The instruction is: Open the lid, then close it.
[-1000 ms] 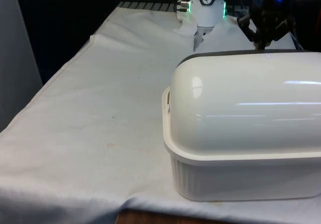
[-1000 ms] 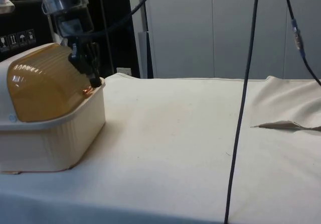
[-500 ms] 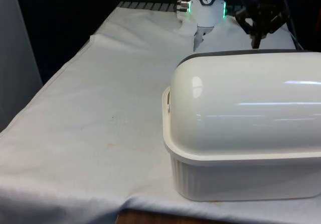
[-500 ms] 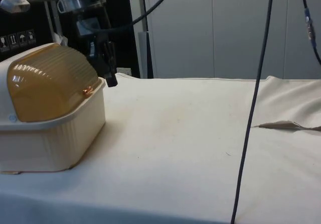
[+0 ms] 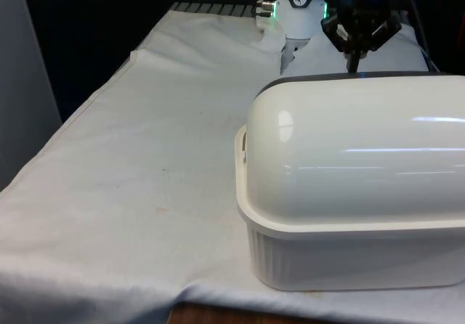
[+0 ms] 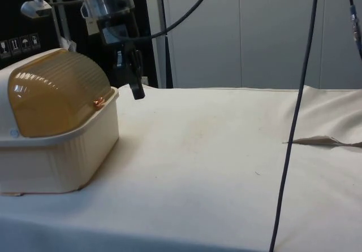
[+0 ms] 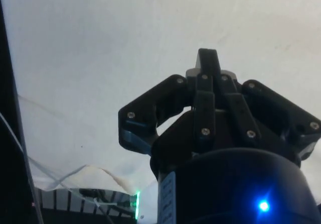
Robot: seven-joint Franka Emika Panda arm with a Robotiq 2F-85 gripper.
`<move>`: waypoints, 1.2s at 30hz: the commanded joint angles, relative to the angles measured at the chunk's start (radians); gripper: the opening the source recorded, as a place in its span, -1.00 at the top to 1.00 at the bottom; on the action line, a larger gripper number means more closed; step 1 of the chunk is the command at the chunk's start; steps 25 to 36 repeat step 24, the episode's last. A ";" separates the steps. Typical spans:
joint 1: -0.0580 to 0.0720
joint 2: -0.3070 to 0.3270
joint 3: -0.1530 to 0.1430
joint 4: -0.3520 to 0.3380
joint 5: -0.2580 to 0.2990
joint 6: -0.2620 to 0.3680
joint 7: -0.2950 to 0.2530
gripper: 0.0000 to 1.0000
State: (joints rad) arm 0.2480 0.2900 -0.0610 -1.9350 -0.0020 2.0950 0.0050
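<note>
The bread box (image 5: 349,255) stands at the front view's right, its cream base (image 6: 62,156) on the cloth. Its domed lid (image 5: 356,150) is down over the base; it looks white from the front and amber in the side view (image 6: 54,91). A small knob (image 6: 99,101) marks the lid's lower edge. My gripper (image 6: 137,92) hangs beside that edge, a short way off the box and above the cloth, touching nothing. In the front view the gripper (image 5: 354,66) shows just behind the lid's top. The wrist view has the gripper (image 7: 207,58) shut, with mostly white cloth beyond it.
A black cable (image 6: 294,122) hangs down across the side view. A raised fold of cloth (image 6: 322,142) lies at the table's far side there. Open cloth (image 5: 160,142) stretches over the front view's left half, ending at the table edge (image 5: 94,99).
My gripper has lifted off the lid's lower edge and drawn away from the box, towards the front view's left. The lid has stayed down.
</note>
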 commanded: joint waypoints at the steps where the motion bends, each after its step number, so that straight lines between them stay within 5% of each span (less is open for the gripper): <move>1: 0.001 -0.004 0.001 -0.003 0.003 0.007 0.000 0.99; 6: 0.002 -0.002 0.003 0.001 0.001 0.002 0.002 0.87; 10: 0.003 -0.002 0.004 0.002 0.000 0.000 0.003 0.35; 24: 0.002 -0.001 0.004 0.003 0.000 -0.001 0.003 -0.96; 36: 0.002 -0.001 0.004 0.003 0.000 -0.001 0.003 -0.96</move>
